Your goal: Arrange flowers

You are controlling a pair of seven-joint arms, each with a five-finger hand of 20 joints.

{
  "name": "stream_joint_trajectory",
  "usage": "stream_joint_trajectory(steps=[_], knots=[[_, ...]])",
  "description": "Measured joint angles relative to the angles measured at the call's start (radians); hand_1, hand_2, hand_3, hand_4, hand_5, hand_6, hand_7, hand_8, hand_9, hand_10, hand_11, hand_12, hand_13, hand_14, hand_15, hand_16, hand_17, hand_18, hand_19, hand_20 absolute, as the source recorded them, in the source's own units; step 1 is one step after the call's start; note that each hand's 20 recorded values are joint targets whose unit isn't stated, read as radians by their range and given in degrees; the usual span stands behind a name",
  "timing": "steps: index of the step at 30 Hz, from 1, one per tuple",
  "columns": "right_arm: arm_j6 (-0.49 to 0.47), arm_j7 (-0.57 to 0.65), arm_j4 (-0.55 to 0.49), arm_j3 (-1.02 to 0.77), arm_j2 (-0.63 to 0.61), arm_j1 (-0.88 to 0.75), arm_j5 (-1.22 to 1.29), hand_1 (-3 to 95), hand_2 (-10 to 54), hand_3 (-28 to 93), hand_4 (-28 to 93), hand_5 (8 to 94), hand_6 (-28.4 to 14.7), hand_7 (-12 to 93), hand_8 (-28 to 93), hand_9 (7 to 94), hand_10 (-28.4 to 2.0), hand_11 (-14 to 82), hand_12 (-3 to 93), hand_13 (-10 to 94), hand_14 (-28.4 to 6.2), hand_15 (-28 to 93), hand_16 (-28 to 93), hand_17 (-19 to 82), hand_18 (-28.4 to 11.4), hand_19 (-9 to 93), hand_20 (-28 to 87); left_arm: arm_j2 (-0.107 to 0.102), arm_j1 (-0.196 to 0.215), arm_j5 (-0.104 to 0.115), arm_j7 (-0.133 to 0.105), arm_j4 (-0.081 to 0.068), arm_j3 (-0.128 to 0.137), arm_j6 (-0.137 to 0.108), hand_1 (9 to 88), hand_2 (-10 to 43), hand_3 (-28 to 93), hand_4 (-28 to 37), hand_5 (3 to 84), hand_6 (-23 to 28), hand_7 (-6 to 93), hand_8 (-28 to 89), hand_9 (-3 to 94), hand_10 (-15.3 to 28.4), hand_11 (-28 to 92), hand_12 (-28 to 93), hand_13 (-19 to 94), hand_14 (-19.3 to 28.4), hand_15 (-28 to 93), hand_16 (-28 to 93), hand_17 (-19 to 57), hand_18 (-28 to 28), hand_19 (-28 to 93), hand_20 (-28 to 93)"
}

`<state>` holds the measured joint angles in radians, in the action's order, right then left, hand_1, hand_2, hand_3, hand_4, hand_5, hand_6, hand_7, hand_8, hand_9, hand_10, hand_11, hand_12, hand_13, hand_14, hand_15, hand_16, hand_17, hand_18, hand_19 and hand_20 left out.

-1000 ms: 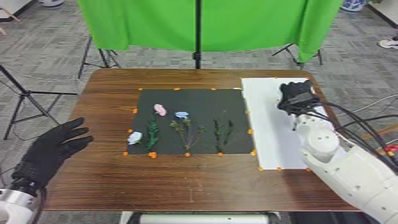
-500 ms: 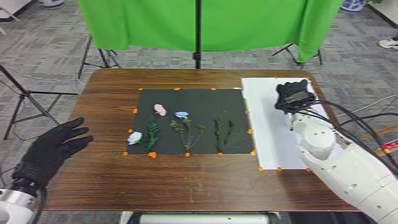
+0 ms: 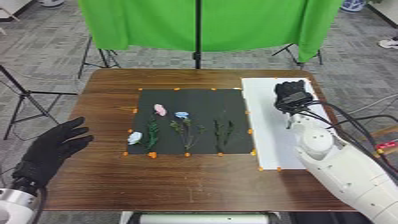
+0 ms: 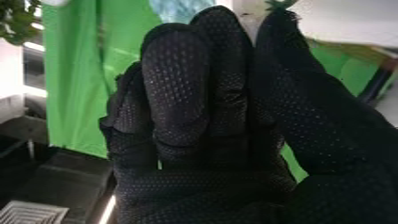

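On the dark mat point(image 3: 204, 97) lie a pink flower point(image 3: 160, 110), a blue flower point(image 3: 181, 115), a white flower point(image 3: 134, 138), a leafy green sprig point(image 3: 152, 132) and thin green stems point(image 3: 224, 132). My right hand point(image 3: 290, 94) is over the far part of the white board point(image 3: 266, 150), apart from the flowers. In the right wrist view, the right hand point(image 4: 182, 95) has its fingers extended side by side, the thumb close beside them. A bit of green point(image 4: 280, 4) shows by the thumb's tip; whether it is touched I cannot tell. My left hand point(image 3: 53, 145) is held open above the table's left edge.
Orange markers point(image 3: 153, 155) line the mat and board on the brown table point(image 3: 178, 185). Cables run along the right arm. Behind the table hang a green cloth point(image 3: 142, 25) and a dark pole point(image 3: 198, 55); a tripod point(image 3: 31, 92) stands at the left.
My right hand has shifted slightly left over the white board, its forearm moving with it. The left hand and the flowers have stayed in place.
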<state>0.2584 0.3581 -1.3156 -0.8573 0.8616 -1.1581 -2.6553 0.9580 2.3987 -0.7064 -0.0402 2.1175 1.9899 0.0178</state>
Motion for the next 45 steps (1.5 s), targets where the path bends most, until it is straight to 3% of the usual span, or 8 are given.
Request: stream_joint_trajectory(steps=[10,17,23,30,45], knots=[[0.015,-0.022,-0.100,-0.007,-0.014,-0.037,0.025,49.7,-9.5,81,-28,70.5,0.8,49,-1,84.9,-5.6,20.8,52.0,74,-6.2,61,31,35,-19.3,82,47,0.000,0.000,0.000,0.005,0.000,0.001,0.001,26.2,-1.1,70,-26.8,34.6,5.2,19.9,-10,31.8,14.1,25,16,28,17.2,35,-2,-6.6,23.2,52,0],[0.037,-0.140,-0.219,0.027,0.003,-0.030,0.077,49.5,-9.5,81,-28,70.0,0.8,49,-1,84.7,-5.8,20.6,51.7,73,-6.2,61,32,35,-19.1,82,47,0.000,-0.004,-0.001,0.012,-0.001,-0.002,0.007,26.1,-1.1,70,-26.8,34.6,5.2,19.8,-10,31.8,14.0,25,16,28,17.2,35,-2,-6.6,23.2,52,0],[0.020,-0.234,-0.225,0.072,0.099,0.007,0.077,49.3,-9.5,81,-28,69.7,1.0,49,-1,84.4,-5.9,20.5,51.6,73,-5.9,61,33,35,-19.0,82,47,-0.002,-0.010,-0.001,0.015,-0.004,-0.012,0.010,26.1,-1.1,70,-26.8,34.6,5.2,19.9,-10,31.8,14.0,25,16,28,17.1,35,-2,-6.6,23.2,52,0],[-0.025,-0.245,-0.227,0.117,0.207,0.015,0.059,49.2,-9.5,81,-28,69.3,1.1,49,-2,84.2,-5.9,20.5,51.5,72,-6.0,61,34,34,-18.9,82,47,-0.012,-0.013,0.001,0.016,-0.008,-0.022,0.010,26.1,-1.1,70,-26.9,34.7,5.2,20.0,-10,31.8,13.9,25,16,28,17.1,35,-2,-6.6,23.2,52,0],[-0.063,-0.245,-0.235,0.165,0.226,0.000,0.010,48.8,-9.5,80,-28,68.2,1.5,50,-2,83.3,-5.9,20.3,51.6,70,-5.9,62,35,33,-18.5,82,48,-0.017,-0.016,0.002,0.017,-0.010,-0.021,0.010,26.2,-1.0,70,-26.9,34.6,5.1,19.9,-10,31.8,14.0,25,16,28,17.2,35,-2,-6.6,23.2,52,0]])
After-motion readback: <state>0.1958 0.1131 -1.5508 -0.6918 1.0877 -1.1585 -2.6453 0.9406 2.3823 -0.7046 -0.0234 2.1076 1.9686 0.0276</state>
